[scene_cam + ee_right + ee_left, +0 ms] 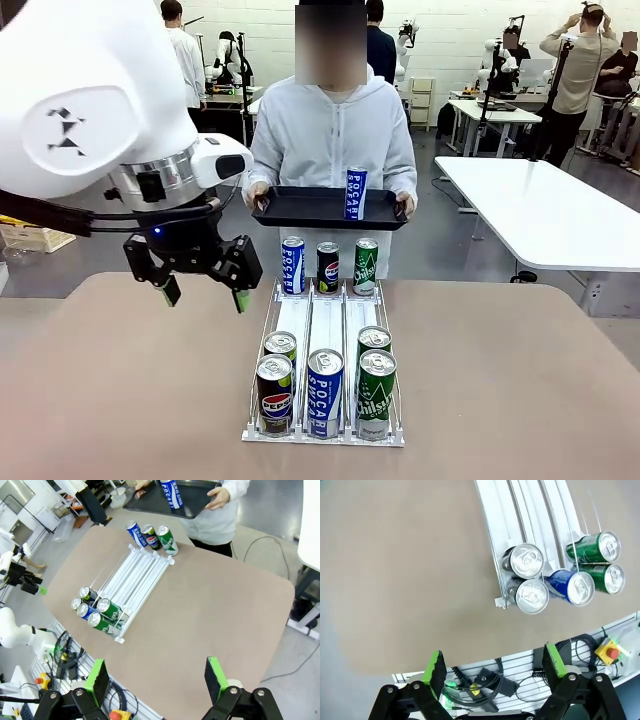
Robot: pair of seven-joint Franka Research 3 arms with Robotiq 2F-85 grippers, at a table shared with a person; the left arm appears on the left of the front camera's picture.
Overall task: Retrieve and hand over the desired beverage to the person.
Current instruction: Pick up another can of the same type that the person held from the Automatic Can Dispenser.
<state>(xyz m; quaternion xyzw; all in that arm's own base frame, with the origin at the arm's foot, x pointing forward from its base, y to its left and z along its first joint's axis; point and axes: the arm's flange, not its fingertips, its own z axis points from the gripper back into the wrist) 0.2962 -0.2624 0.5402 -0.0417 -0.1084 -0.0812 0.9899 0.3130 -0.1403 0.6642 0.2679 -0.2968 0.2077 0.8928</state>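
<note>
Plainly, left fingers [240, 300] spread, right fingers [98, 680] spread, glossy cylindrical cans [325, 388], white railed rack [326, 320]

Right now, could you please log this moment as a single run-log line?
left gripper: open, empty, left of rack | right gripper: open, empty | person: holds tray, blue can upright

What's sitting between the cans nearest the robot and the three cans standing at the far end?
Nothing, just the rack; its white lanes run bare along that stretch, as the front view shows.
</note>
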